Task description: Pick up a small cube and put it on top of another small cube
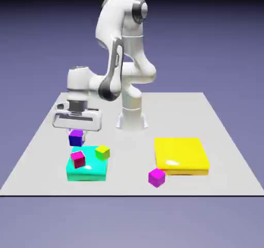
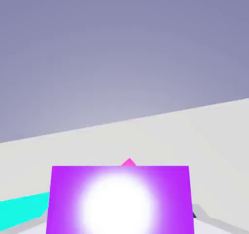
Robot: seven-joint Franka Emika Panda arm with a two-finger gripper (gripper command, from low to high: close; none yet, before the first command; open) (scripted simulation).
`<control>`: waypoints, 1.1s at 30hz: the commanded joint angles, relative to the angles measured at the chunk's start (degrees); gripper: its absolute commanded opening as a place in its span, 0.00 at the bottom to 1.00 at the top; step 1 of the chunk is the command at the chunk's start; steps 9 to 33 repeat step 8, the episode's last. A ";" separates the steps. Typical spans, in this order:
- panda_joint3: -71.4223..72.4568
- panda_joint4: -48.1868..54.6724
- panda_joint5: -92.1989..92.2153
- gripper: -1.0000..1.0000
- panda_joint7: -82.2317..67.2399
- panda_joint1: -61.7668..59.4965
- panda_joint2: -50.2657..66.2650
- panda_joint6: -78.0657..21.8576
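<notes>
The small indigo cube (image 1: 76,137) sits between the fingers of my gripper (image 1: 76,133), which is shut on it. The cube is just beyond the far left corner of a cyan slab (image 1: 88,170). Whether it is off the table I cannot tell. The other small cube, crimson (image 1: 78,159), rests on that slab, close below the held cube in the exterior view. In the hand view the held cube (image 2: 119,201) fills the bottom as a wide violet face with a white glare and hides my fingertips. A pink corner (image 2: 128,162) peeks over its top edge.
A yellow-green cube (image 1: 102,151) sits on the cyan slab (image 2: 19,211) to the exterior view's right of the crimson one. A flat yellow block (image 1: 181,155) lies to the exterior view's right, with a magenta cube (image 1: 157,177) in front of its near left corner.
</notes>
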 commanded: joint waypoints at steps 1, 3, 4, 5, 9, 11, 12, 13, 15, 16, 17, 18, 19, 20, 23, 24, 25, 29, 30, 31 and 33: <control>1.09 0.40 2.52 0.00 -1.97 -0.83 1.25 0.72; 3.32 1.19 7.50 0.00 -5.83 -2.14 3.75 2.09; 4.44 1.59 9.99 0.00 -7.76 -2.79 4.99 2.77; 5.56 1.98 12.49 0.00 -9.70 -3.45 6.24 3.45; 5.65 2.01 12.68 1.00 -9.86 -3.50 6.34 3.51; 5.65 2.01 12.68 1.00 -9.86 -3.50 6.34 3.51; 5.65 2.01 12.68 1.00 -9.86 -3.50 6.34 3.51; 5.65 2.01 12.68 1.00 -9.86 -3.50 6.34 3.51; 5.65 2.01 12.68 1.00 -9.86 -3.50 6.34 3.51; 5.65 2.01 12.68 1.00 -9.86 -3.50 6.34 3.51; 5.65 2.01 12.68 1.00 -9.86 -3.50 6.34 3.51; 5.65 2.01 12.68 1.00 -9.86 -3.50 6.34 3.51; 5.65 2.01 12.68 1.00 -9.86 -3.50 6.34 3.51; 5.65 2.01 12.68 1.00 -9.86 -3.50 6.34 3.51; 5.65 2.01 12.68 1.00 -9.86 -3.50 6.34 3.51; 5.65 2.01 12.68 1.00 -9.86 -3.50 6.34 3.51; 5.65 2.01 12.68 1.00 -9.86 -3.50 6.34 3.51; 5.65 2.01 12.68 1.00 -9.86 -3.50 6.34 3.51; 5.65 2.01 12.68 1.00 -9.86 -3.50 6.34 3.51; 5.65 2.01 12.68 1.00 -9.86 -3.50 6.34 3.51; 5.65 2.01 12.68 1.00 -9.86 -3.50 6.34 3.51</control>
